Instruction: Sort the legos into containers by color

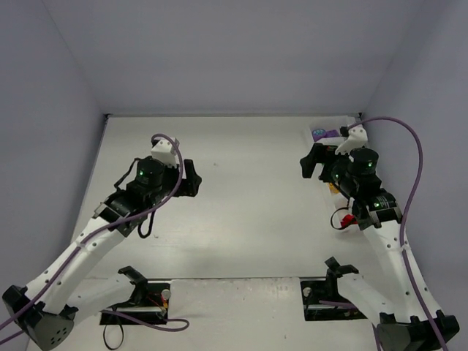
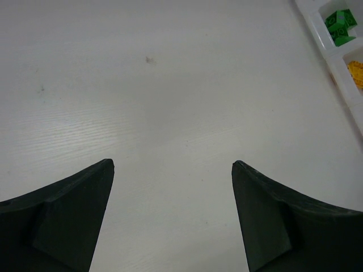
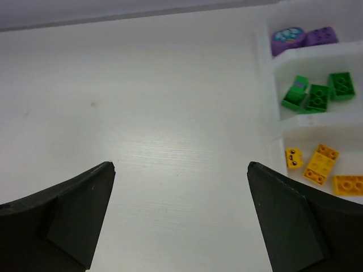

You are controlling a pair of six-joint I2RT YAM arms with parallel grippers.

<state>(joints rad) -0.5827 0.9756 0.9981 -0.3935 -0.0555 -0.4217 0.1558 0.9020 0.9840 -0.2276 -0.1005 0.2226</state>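
Note:
The containers (image 3: 267,62) run down the right edge of the right wrist view as a white compartmented tray. One bin holds purple legos (image 3: 300,39), the one below it green legos (image 3: 317,93), the next yellow legos (image 3: 320,164). My right gripper (image 3: 180,165) is open over bare table left of the tray, with nothing between its fingers. In the left wrist view my left gripper (image 2: 172,163) is open and empty over bare table, with green legos (image 2: 339,25) and yellow legos (image 2: 356,72) in the tray at the top right. From above, the left gripper (image 1: 191,178) hangs mid-left and the right gripper (image 1: 311,164) sits beside the tray (image 1: 325,128).
A red piece (image 1: 348,218) shows beside the right arm's forearm in the top view, partly hidden by it. Grey walls close the table on the left, back and right. Purple cables loop off both arms.

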